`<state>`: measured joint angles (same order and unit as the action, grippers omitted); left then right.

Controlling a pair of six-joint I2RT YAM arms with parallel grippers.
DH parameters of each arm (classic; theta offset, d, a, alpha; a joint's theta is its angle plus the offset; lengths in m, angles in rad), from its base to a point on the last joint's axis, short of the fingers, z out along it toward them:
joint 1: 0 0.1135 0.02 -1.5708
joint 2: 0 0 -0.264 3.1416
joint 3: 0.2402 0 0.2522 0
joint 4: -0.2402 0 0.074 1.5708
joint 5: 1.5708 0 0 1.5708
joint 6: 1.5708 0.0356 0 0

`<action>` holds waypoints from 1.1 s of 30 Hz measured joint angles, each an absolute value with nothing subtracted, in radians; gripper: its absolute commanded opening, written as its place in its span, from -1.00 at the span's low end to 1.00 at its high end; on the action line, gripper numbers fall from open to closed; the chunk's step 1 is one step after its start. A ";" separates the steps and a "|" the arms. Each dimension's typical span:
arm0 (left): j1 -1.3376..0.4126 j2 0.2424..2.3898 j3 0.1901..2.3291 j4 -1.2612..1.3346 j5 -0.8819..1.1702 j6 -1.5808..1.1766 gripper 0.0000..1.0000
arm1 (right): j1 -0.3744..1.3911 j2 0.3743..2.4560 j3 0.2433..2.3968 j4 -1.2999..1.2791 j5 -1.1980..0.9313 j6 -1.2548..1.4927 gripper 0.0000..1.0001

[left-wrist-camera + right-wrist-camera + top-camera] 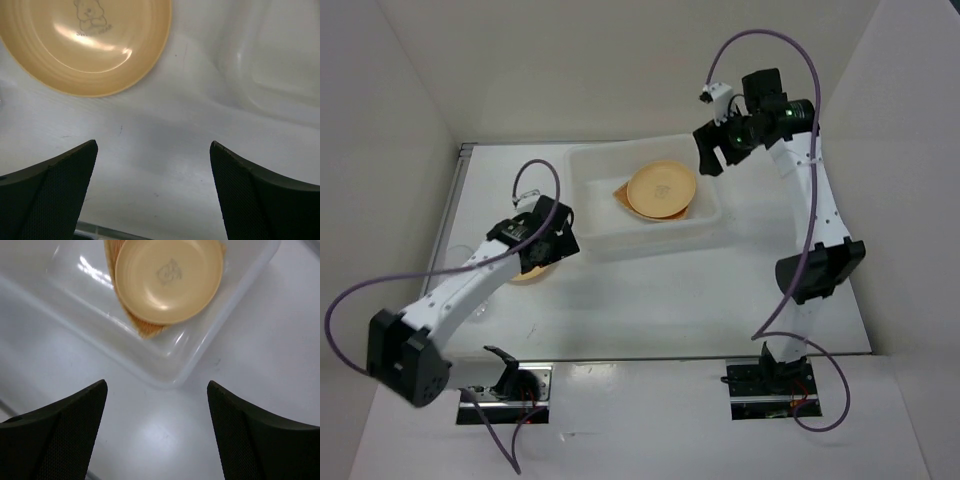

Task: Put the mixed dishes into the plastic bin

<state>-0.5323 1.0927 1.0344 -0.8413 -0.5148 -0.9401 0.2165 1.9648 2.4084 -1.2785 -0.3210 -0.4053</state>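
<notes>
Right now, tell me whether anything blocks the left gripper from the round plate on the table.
Nothing visible does. The left gripper hangs open, and the round plate lies ahead of it with only bare table between them. The plastic bin sits off to one side.

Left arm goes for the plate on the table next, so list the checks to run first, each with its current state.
1. Left gripper open and empty: ok.
2. Round plate on the table lying flat, right side up: ok.
3. Left gripper centred on that plate: not ok; in the left wrist view the plate sits off to one side.
4. Right gripper open, holding nothing: ok.
5. Free space in the plastic bin beside the plate already inside: ok.
</notes>
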 measured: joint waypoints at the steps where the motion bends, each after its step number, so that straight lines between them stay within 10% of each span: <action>1: -0.486 1.209 1.042 -0.804 -0.475 -0.914 0.98 | 0.210 1.910 2.326 -1.275 -0.329 -0.412 0.71; 13: -0.097 1.500 1.142 -0.685 -0.179 -0.681 0.98 | -0.041 1.549 1.528 -1.197 -0.383 -0.447 0.73; 33: 0.117 1.657 1.229 -0.667 -0.102 -0.581 0.98 | -0.274 1.189 1.099 -0.941 -0.390 -0.382 0.73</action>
<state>0.1165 1.6569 1.2289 -0.6670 -0.1020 -0.5812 -0.2741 1.1893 1.0988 -0.9413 -0.3897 -0.3820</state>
